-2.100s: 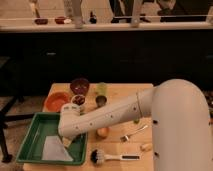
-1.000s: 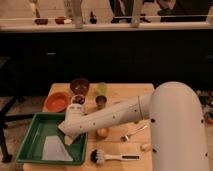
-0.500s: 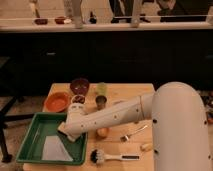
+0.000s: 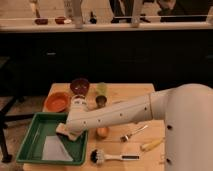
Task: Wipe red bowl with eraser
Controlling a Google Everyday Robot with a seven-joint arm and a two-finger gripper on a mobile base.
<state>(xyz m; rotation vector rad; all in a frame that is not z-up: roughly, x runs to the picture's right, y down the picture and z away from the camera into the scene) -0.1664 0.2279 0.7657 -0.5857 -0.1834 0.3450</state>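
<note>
Over the tray [image 4: 30,136], gripper [image 4: 64,130] near red bowl [image 4: 56,101]

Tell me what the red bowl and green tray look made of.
Red bowl: likely plastic or glazed ceramic; smooth, evenly coloured orange-red. Green tray: probably plastic; uniform matte green with a moulded rim. The tool hangs over the tray's right side.

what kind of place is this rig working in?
Probably a kitchen-style test area. A long counter with dark cabinets runs along the back, and in front is a wooden table holding a red bowl and a fork. The tool is low over the green tray.
</note>
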